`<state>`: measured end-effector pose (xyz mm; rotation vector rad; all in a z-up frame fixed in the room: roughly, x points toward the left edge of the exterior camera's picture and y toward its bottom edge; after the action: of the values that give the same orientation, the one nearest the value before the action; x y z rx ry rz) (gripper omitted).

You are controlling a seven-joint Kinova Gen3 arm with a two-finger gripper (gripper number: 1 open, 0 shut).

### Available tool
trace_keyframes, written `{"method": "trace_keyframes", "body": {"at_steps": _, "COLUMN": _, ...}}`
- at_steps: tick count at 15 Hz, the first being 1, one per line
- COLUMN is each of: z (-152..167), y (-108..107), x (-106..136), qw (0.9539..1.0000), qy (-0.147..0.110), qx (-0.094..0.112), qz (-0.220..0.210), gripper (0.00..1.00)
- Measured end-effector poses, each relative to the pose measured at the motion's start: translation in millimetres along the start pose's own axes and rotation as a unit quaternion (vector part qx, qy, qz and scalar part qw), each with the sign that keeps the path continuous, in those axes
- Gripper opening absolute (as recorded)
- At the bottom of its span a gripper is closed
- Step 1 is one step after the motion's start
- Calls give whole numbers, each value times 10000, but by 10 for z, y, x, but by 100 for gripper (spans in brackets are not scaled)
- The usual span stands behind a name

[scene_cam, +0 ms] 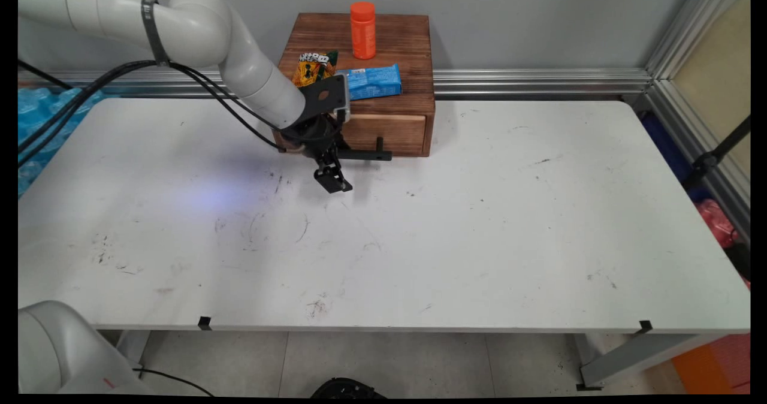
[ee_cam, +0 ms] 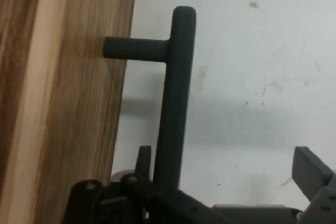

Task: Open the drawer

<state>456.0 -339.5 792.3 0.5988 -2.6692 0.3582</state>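
Note:
A brown wooden box (scene_cam: 413, 50) stands at the back of the white table (scene_cam: 479, 224). Its drawer front (scene_cam: 383, 131) (ee_cam: 68, 103) carries a black bar handle (scene_cam: 365, 154) (ee_cam: 176, 93) on short posts. My gripper (scene_cam: 329, 165) (ee_cam: 227, 158) is open at the left end of that handle. In the hand view the bar runs down between the fingers, close to the finger (ee_cam: 144, 156) on the drawer side, while the other finger (ee_cam: 312, 169) stands well apart over the table. Nothing is gripped.
On top of the box are an orange bottle (scene_cam: 363, 30), a blue packet (scene_cam: 368, 82) and a yellow-orange snack bag (scene_cam: 311, 67). Black cables (scene_cam: 108, 83) hang from the arm at the left. A metal rail (scene_cam: 539, 81) runs along the wall.

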Motion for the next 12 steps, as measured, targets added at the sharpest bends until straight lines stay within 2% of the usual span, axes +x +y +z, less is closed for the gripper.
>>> {"method": "trace_keyframes", "body": {"at_steps": 12, "z": 41, "y": 343, "x": 49, "qw": 9998, "qy": -95, "qx": -137, "qz": -119, "gripper": 100}}
